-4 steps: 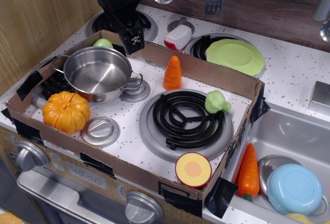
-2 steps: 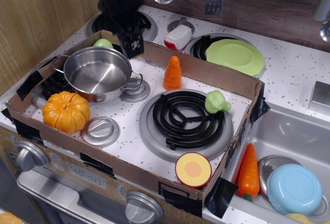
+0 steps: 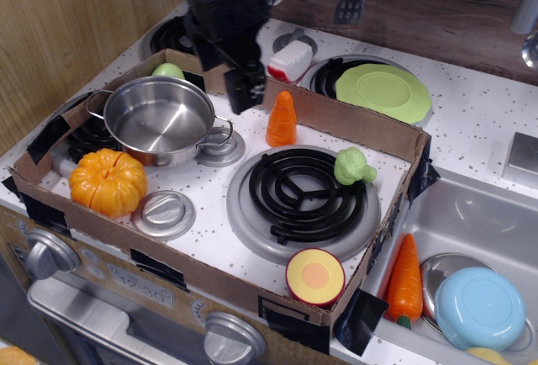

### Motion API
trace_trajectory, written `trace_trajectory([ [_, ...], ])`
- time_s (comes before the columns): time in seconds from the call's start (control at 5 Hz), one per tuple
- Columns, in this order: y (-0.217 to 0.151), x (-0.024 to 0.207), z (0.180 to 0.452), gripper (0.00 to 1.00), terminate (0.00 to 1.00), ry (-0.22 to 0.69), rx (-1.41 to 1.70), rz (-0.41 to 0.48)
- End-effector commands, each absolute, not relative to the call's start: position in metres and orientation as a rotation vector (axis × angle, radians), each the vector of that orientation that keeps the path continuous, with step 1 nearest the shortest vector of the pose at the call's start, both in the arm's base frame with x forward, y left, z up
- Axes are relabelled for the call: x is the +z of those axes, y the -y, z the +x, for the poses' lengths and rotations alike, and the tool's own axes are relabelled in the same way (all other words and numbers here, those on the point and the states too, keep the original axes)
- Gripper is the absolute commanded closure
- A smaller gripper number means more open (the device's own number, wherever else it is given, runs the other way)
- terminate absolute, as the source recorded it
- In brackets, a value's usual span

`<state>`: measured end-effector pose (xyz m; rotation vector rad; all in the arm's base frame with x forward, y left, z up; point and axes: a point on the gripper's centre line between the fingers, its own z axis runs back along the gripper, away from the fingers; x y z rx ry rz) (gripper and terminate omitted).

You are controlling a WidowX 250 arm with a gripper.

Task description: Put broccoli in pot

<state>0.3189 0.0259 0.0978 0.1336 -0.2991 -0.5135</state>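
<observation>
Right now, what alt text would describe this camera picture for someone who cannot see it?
A black robot pincer hangs above a toy stove between a steel pot and an upright carrot. A small green broccoli lies on the burner's right edge.

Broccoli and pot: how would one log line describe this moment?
broccoli: on burner edge, untouched | pot: empty | gripper: above, between pot and carrot, holding nothing
</observation>
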Motion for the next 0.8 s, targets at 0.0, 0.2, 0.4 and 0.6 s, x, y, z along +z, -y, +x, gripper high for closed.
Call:
trace_trajectory([
  [0.0, -0.004, 0.142, 0.315, 0.0, 0.0, 0.237, -0.353, 0.119],
  [0.2, 0.014, 0.132, 0.327, 0.0, 0.0, 0.172, -0.297, 0.111],
  [0.4, 0.027, 0.117, 0.337, 0.0, 0.0, 0.156, -0.303, 0.098],
  [0.6, 0.04, 0.1, 0.34, 0.0, 0.0, 0.195, -0.297, 0.106],
])
